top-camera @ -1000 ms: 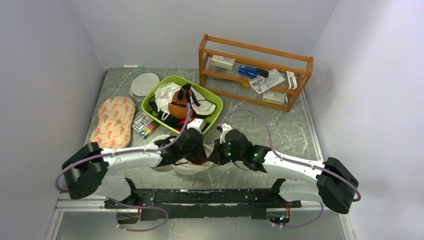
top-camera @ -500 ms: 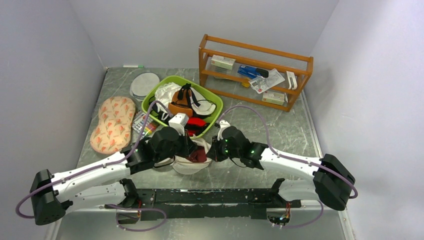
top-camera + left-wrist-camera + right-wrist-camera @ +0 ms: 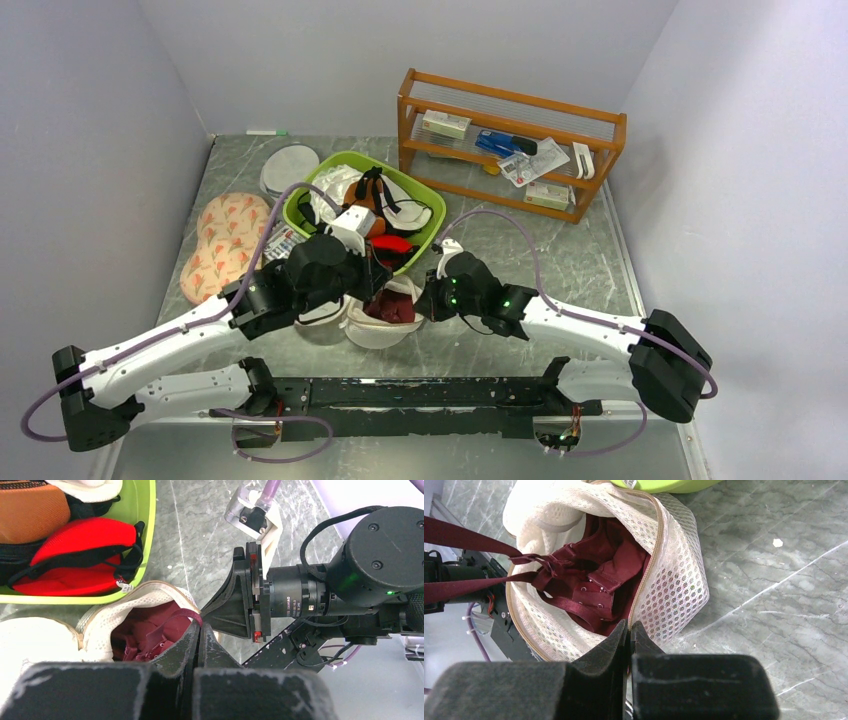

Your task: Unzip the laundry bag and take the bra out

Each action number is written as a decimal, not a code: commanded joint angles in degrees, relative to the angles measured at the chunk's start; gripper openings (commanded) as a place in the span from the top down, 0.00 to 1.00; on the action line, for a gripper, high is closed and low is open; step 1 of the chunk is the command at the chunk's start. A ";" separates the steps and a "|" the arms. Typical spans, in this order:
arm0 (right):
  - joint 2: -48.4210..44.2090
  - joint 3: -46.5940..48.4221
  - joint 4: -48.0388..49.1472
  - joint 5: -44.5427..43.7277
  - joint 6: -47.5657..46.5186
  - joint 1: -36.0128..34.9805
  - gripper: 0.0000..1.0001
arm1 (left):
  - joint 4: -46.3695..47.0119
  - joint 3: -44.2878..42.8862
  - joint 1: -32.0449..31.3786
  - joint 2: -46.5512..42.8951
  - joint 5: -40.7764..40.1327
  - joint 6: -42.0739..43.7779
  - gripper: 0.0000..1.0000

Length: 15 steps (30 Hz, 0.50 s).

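Observation:
The laundry bag (image 3: 378, 337) lies unzipped on the table between my two grippers, its white mesh mouth gaping. The maroon bra (image 3: 390, 308) sits inside it. My left gripper (image 3: 376, 285) is shut on a thin bra strap (image 3: 187, 614) at the bag's mouth (image 3: 150, 597). In the right wrist view two maroon straps (image 3: 469, 536) stretch taut out of the bag to the left, while the rest of the bra (image 3: 596, 582) stays inside. My right gripper (image 3: 629, 626) is shut on the bag's zipper rim (image 3: 651, 555), also seen from above (image 3: 427, 299).
A green basin (image 3: 298, 208) just behind the bag holds a bright red garment (image 3: 393, 243), an orange-brown cup (image 3: 355, 220) and white clothes. A floral pad (image 3: 222, 240) and a white disc (image 3: 290, 165) lie to the left. A wooden rack (image 3: 510, 140) stands at the back right.
My left arm has risen, pulling its gripper away from the bag with the bra strap, and the straps have drawn taut. My right gripper has stayed on the bag's rim.

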State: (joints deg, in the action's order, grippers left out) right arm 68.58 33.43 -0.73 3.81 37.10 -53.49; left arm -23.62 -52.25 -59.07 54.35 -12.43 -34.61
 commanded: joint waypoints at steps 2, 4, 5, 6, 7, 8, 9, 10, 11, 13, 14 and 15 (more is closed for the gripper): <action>0.34 0.83 0.40 0.30 -0.81 -0.24 0.98 | -2.04 -3.53 0.19 -2.13 -1.87 3.63 0.93; 0.22 0.52 0.78 0.53 -0.89 -0.27 0.97 | -3.11 -5.36 0.24 -2.52 -3.06 4.92 0.93; 0.14 0.07 1.12 0.48 -0.85 -0.17 0.97 | -3.94 -6.53 0.19 -2.52 -3.24 5.66 0.93; 0.02 -0.17 1.50 0.41 -0.74 -0.26 0.97 | -4.62 -7.99 0.18 -2.37 -3.29 6.42 0.93; -0.02 -0.36 1.74 0.34 -0.64 -0.28 0.96 | -5.48 -9.36 0.23 -2.18 -3.30 7.07 0.93; 0.00 -0.31 1.85 0.36 -0.71 -0.26 0.96 | -6.27 -10.87 0.20 -1.96 -3.37 7.62 0.93; 0.00 -0.33 2.06 0.40 -0.78 -0.28 0.96 | -6.83 -12.20 0.19 -1.82 -3.39 8.22 0.93; 0.06 -0.30 2.25 0.48 -0.92 -0.22 0.96 | -7.09 -13.20 0.19 -1.67 -3.28 8.73 0.93; 0.14 -0.32 2.50 0.55 -1.04 -0.22 0.96 | -7.33 -14.17 0.18 -1.58 -3.23 9.18 0.93; 0.24 -0.20 2.74 0.77 -1.18 -0.30 0.96 | -7.83 -16.29 0.23 -1.30 -3.37 9.82 0.93; 0.34 -0.03 2.71 0.99 -1.42 -0.27 0.96 | -8.07 -17.16 0.21 -1.17 -3.46 9.97 0.93; 0.33 0.11 2.72 1.42 -1.68 -0.31 0.96 | -8.14 -17.83 0.19 -1.02 -3.51 10.16 0.93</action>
State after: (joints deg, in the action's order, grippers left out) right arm 68.66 33.41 0.08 4.54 36.80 -53.49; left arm -30.55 -66.15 -59.07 53.19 -14.50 -27.05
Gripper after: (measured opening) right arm 0.039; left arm 0.068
